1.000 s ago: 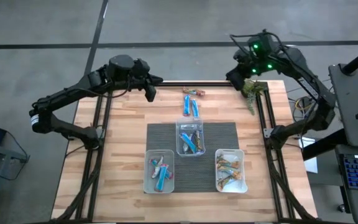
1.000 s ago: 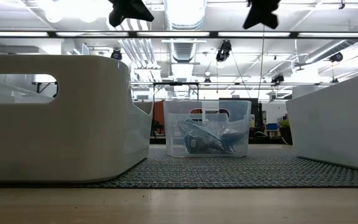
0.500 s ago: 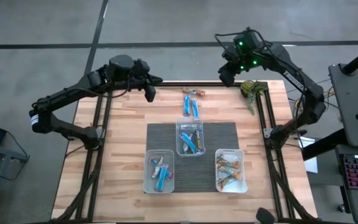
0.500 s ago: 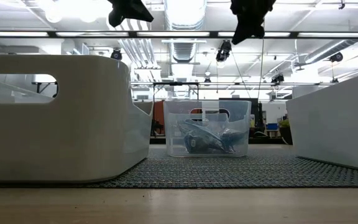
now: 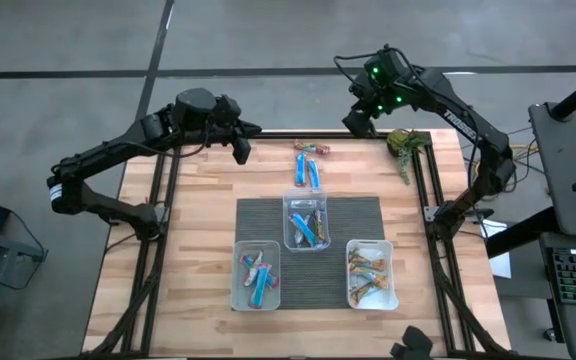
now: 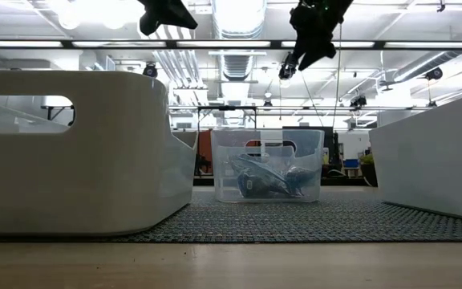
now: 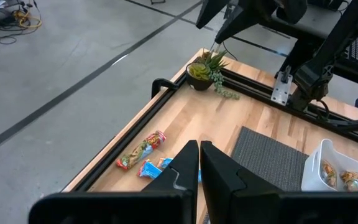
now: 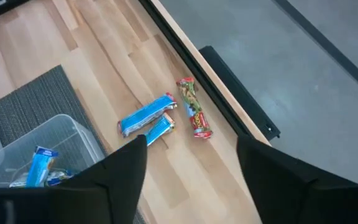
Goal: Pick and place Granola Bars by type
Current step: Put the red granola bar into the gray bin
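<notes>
Bars [image 5: 307, 171] are seen loose on the wooden table [image 5: 198, 220] at about 12 o'clock, just past the far edge of the dark mat [image 5: 368, 212]. Two blue ones [image 8: 145, 115] lie side by side, and a red and orange one [image 8: 192, 107] lies close by, near the table's black edge rail. More bars are kept in three tubs on the mat — one tub in the middle [image 5: 305, 221], one at about 7 o'clock [image 5: 256, 275] and one at about 5 o'clock [image 5: 372, 273].

The right gripper [image 5: 361, 118] is held up in the air at about 1 o'clock, over the far edge of the table. Its fingers [image 8: 124, 165] are spread wide apart and nothing is held between them. A small green plant [image 5: 404, 143] is seen close beside it.

The left gripper [image 5: 240, 148] is held at about 11 o'clock — its fingers [image 7: 182, 167] are pressed together with nothing in them.
</notes>
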Motion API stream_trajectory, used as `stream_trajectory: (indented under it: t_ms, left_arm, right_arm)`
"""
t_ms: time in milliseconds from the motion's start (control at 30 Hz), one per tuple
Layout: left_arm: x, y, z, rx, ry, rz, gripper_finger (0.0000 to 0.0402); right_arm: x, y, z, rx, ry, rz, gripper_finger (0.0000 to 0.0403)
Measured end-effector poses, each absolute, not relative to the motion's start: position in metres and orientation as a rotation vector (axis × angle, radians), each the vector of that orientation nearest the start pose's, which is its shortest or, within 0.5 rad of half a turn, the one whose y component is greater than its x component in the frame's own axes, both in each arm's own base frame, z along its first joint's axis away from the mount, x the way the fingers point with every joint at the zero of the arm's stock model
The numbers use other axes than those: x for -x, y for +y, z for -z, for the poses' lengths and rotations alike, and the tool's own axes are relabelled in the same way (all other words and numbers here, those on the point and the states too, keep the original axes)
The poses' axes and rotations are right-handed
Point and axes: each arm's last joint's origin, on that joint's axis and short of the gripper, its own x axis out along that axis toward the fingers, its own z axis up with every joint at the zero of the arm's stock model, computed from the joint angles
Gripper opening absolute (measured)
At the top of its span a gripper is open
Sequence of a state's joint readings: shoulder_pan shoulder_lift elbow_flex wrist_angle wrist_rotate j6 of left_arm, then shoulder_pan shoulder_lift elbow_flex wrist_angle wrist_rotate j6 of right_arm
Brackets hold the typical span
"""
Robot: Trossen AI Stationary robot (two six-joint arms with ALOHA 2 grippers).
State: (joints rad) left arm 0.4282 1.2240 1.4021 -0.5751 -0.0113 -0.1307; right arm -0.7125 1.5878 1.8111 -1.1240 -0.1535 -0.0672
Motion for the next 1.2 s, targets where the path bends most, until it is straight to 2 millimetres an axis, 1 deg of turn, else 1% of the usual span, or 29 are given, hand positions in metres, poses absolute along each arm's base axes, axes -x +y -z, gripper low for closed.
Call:
stream_trajectory:
  t_ms: [133,300,433,700,800,933,1200]
  left_arm:
    - [-0.227,0.104,-0.417,0.21,0.365,-0.459,0.0]
    - [-0.227,0.104,-0.417,0.211,0.365,-0.459,0.0]
    - [-0.227,0.104,-0.417,0.213,0.364,-0.46,0.0]
    - [-0.227,0.104,-0.417,0.214,0.364,-0.46,0.0]
    - [-0.227,0.104,-0.417,0.214,0.364,-0.46,0.0]
    - [-0.227,0.104,-0.417,0.212,0.365,-0.46,0.0]
    - [-0.227,0.104,-0.417,0.212,0.366,-0.46,0.0]
  right_arm:
    - [-0.238,-0.201,-0.403,-0.319,0.849,0.49,0.0263]
    - [-0.24,-0.203,-0.4,-0.306,0.862,0.481,0.0276]
    - [-0.241,-0.204,-0.401,-0.263,0.861,0.464,0.0278]
    - [-0.241,-0.203,-0.4,-0.264,0.867,0.46,0.0269]
    - [-0.243,-0.204,-0.398,-0.231,0.882,0.439,0.0267]
    - [-0.252,-0.212,-0.388,-0.23,0.907,0.428,0.0262]
    - [-0.278,-0.235,-0.351,-0.204,0.981,0.384,0.0252]
